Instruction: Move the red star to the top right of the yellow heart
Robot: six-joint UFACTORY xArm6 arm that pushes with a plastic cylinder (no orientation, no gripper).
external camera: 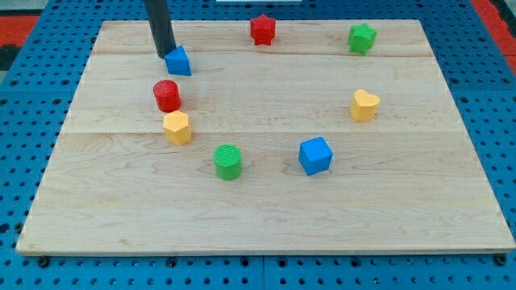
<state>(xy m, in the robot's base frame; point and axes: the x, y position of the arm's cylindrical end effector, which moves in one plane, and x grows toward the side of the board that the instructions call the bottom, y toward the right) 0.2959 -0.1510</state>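
Near the view's top left, my tip rests on the tabletop, touching or all but touching the left edge of the blue triangle, which lies just to the tip's right; this arm carries no hand, only the dark rod, so nothing is apart, together or clamped. Below the tip, and a little to its right, stands the red cylinder; just below that, almost touching it, the yellow hexagon; further down and to the right, the green cylinder. To the tip's right, well apart and slightly higher in the view, the red star lies near the tabletop's top edge; further right along that edge, the green star. Far to the tip's right and lower down, the yellow heart lies below the green star; the red star is thus up and to the left of the heart, well apart from it. The blue cube lies below and left of the heart, to the right of the green cylinder. Around the tabletop shows a blue pegboard.
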